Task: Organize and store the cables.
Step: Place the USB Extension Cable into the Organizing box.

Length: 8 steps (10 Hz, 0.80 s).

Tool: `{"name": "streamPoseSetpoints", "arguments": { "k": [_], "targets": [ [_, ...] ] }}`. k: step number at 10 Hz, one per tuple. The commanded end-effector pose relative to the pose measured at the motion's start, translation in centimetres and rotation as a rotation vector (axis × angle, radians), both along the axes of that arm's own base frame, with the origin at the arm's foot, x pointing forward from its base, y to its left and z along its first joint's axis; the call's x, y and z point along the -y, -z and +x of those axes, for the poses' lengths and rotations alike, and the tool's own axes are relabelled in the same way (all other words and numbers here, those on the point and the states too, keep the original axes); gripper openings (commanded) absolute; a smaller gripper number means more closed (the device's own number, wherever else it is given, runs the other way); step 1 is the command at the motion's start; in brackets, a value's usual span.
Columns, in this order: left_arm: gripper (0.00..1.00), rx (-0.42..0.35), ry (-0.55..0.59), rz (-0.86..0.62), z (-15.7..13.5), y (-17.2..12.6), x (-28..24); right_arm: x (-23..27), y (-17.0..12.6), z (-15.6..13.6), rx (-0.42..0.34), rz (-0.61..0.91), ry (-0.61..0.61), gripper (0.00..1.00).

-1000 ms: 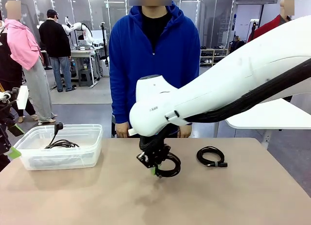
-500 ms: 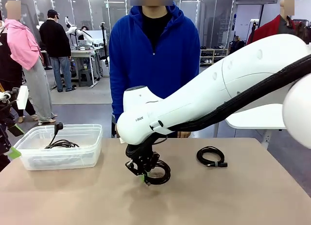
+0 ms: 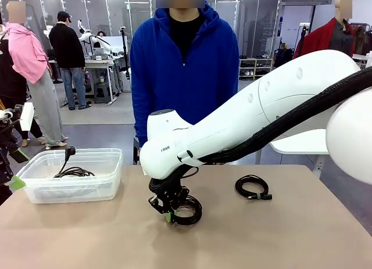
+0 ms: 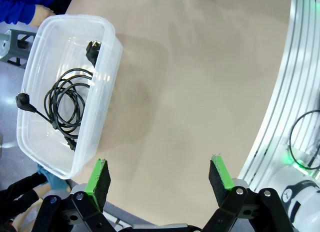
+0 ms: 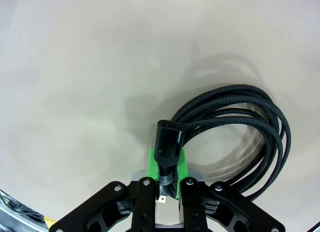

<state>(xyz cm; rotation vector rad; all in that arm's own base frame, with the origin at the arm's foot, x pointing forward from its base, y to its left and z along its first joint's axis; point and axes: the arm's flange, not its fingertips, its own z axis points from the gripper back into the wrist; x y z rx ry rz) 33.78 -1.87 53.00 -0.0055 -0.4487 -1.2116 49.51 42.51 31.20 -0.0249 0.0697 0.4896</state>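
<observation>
Braided black cable coil (image 5: 240, 132) hangs from my right gripper (image 5: 167, 179), whose green pads are pinched tight on the chunky plug end. In the front view that gripper (image 3: 170, 214) sits low at the middle of the tan table (image 3: 290, 240), with the coil (image 3: 189, 211) looped beside it. I cannot tell whether the coil rests on the surface or hangs just above it.

My left gripper (image 4: 160, 174) is spread wide with nothing between its pads, held above the table's left edge beside the clear plastic bin (image 4: 107, 51). Inside the bin lies a thin black corded loop with plugs (image 4: 65, 104).

Farther across, to the right of the held coil and well apart from it, a small black coiled cable (image 3: 251, 187) lies flat on the table. Beyond the far edge stands a person in a blue hoodie (image 3: 183, 65).
</observation>
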Motion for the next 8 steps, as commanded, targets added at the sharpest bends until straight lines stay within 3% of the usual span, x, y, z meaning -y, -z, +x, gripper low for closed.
{"name": "streamPoseSetpoints", "arguments": {
  "k": [1,3,4,5,6,7,8],
  "targets": [
    [1.00,0.003,-0.005,0.009,0.0,-0.1,0.0,0.0,-0.8,-0.6,0.024,0.011,0.029,0.41],
    [1.00,0.003,-0.005,0.009,0.0,-0.1,0.0,0.6,-1.3,-0.7,0.032,0.057,0.020,0.44],
    [1.00,0.003,-0.005,0.009,0.0,-0.1,0.0,1.0,-1.4,-0.6,0.034,0.060,0.026,0.71],
    [1.00,0.003,-0.005,0.009,0.0,-0.1,0.0,1.4,-1.9,-0.7,0.034,0.078,0.006,0.55],
    [1.00,0.003,-0.005,0.009,0.0,-0.1,0.0,2.2,-2.7,-0.8,0.033,0.088,0.004,0.98],
    [1.00,0.003,-0.005,0.009,0.0,-0.1,0.0,2.8,-3.6,-0.9,0.047,0.098,0.000,0.82],
    [1.00,0.003,-0.005,0.009,0.0,-0.1,0.0,3.3,-4.2,-1.2,0.049,0.106,-0.013,1.00]
  ]
}}
